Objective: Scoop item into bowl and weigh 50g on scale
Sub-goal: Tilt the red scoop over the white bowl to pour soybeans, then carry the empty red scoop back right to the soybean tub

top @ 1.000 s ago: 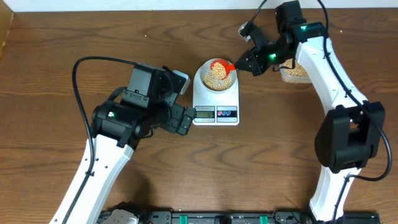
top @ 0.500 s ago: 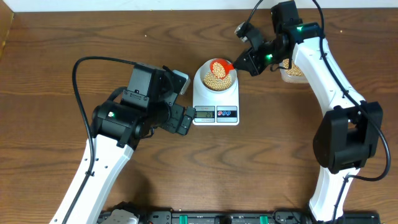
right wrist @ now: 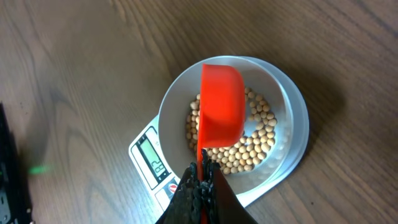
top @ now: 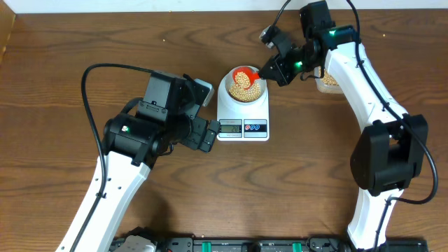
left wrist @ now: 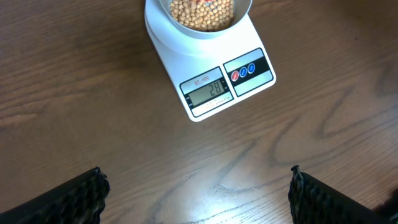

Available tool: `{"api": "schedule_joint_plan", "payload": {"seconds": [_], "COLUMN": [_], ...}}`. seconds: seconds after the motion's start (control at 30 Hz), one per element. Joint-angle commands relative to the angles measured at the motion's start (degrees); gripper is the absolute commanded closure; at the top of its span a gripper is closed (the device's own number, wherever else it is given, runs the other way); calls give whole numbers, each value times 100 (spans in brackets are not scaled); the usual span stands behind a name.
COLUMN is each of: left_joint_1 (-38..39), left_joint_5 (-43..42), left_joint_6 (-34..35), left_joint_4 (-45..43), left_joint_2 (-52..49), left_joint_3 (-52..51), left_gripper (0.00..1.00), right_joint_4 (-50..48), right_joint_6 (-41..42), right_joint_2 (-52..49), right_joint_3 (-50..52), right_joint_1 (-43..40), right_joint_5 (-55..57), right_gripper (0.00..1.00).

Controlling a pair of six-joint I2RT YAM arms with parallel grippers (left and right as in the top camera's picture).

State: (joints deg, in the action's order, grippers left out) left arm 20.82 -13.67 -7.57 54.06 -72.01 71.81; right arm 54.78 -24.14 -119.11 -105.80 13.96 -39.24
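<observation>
A dark brown wood-grain table is filling nearly the whole overhead view, with a pale strip running along the top edge and a black equipment rail showing at the bottom. The white scale is sitting just above the middle of the frame, its grey display showing dark digits. The bowl is resting on the scale, holding the beans. The right gripper is pinching the handle of a red scoop, holding its cup over the bowl. The left gripper is hanging with its jaws spread wide and empty, just left of the scale. A clear tub of beans is peeking out behind the right arm at the upper right.
</observation>
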Motion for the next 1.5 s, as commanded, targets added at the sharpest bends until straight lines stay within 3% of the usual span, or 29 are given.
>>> {"api": "schedule_joint_plan", "payload": {"seconds": [0.0,0.53,1.2,1.47], "left_joint_1": [-24,-24,-24,-24], "left_joint_5": [-68,-68,-68,-68], "left_joint_6": [-55,-55,-55,-55], "left_joint_4": [33,33,33,35], "left_joint_2": [-33,-33,-33,-33], "left_joint_3": [-7,-7,-7,-7], "left_gripper": [5,5,5,5], "right_joint_4": [0,-9,-214,-160], "right_joint_6": [-81,-173,-234,-330], "right_joint_2": [264,446,837,938], "right_joint_3": [-146,-146,-146,-146], "right_joint_1": [39,120,837,942], "right_joint_5": [13,616,2275,2330], "right_gripper": [99,99,99,99]}}
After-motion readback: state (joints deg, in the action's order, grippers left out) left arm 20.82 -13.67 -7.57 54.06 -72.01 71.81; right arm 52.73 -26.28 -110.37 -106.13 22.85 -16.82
